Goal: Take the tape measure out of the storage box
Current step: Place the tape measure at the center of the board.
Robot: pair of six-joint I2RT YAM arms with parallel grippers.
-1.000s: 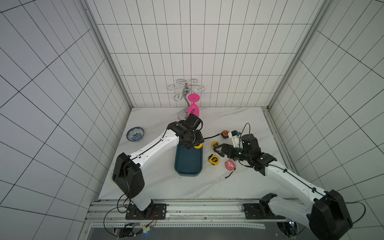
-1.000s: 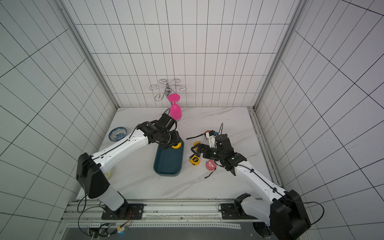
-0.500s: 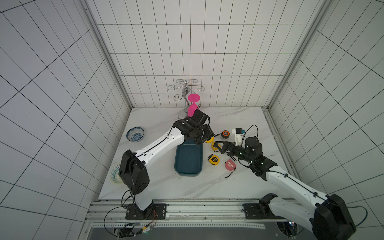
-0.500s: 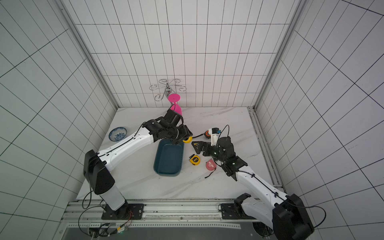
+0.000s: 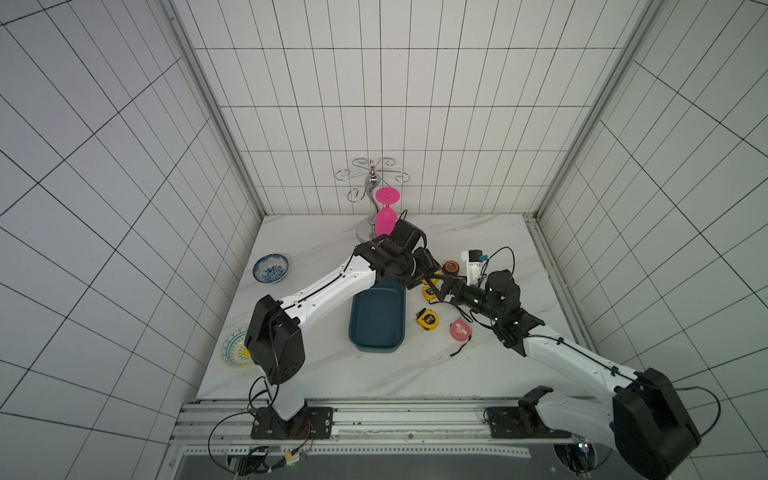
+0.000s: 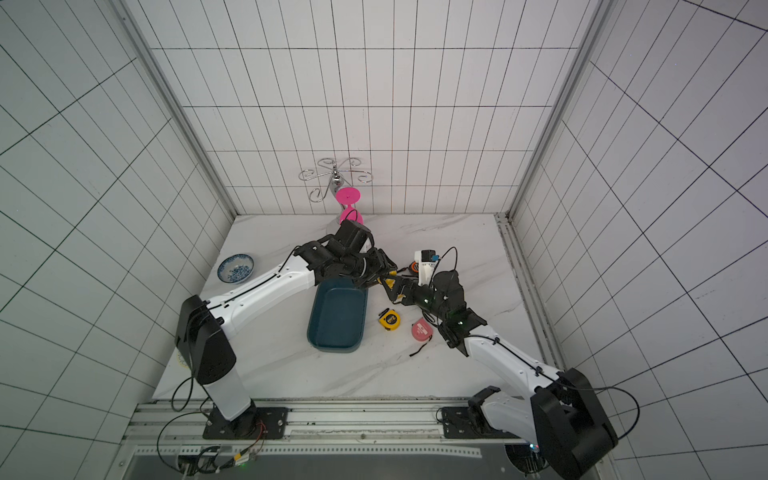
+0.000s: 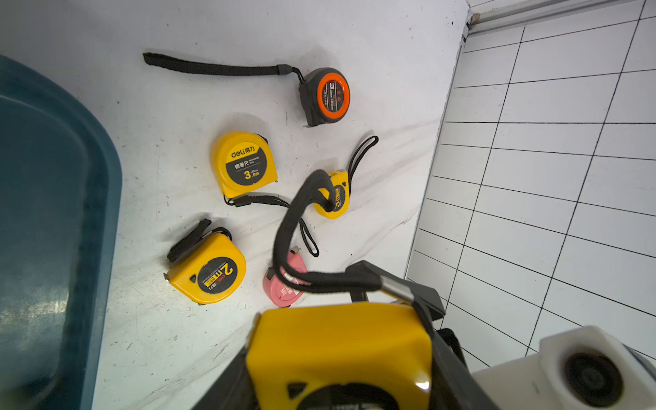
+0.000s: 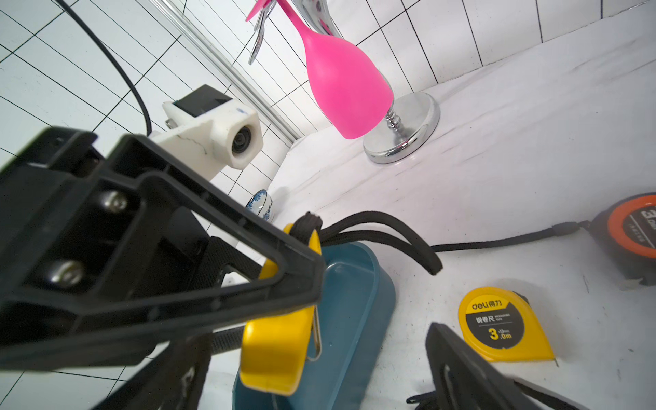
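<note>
**Far left, marble table (image 5: 316, 374):** round blue-and-white patterned bowl (image 5: 270, 269). Not involved.

**Next along:** the dark teal rectangular plastic storage box (image 5: 377, 320). Its interior reads empty in both top views, so nothing is left inside to clear.

**Just past the box's far-right corner:** your left gripper (image 5: 427, 275) is clenched across the case of a yellow plastic tape measure (image 7: 340, 340). The black wrist strap (image 7: 294, 227) loops loose ahead of it. The task item is therefore outside the box, held in the air over table beside the rim, and not set down.

**Immediately right:** your right gripper (image 5: 444, 290) is released, jaws wide. In the right wrist view the tape measure (image 8: 273, 355) sits btwn them. Contact w/ the case can't be confirmed.

**Further right, lying on the table:**
- flat yellow tape measure (image 5: 428, 320)
- pink tape measure (image 5: 460, 330)
- orange-and-black round tape measure (image 5: 450, 267)

**Assessment:** the lift-out step looks done. Placement or hand-over is pending, and I can't tell which.

**Next move calls for one of two things:**
- Close the right jaws squarely on the case before you let go w/ the left.
- Lower the case onto free table clear of the lying items.

**Risk:** the dangling strap may snag a finger or drag a neighbouring tape measure.
</note>
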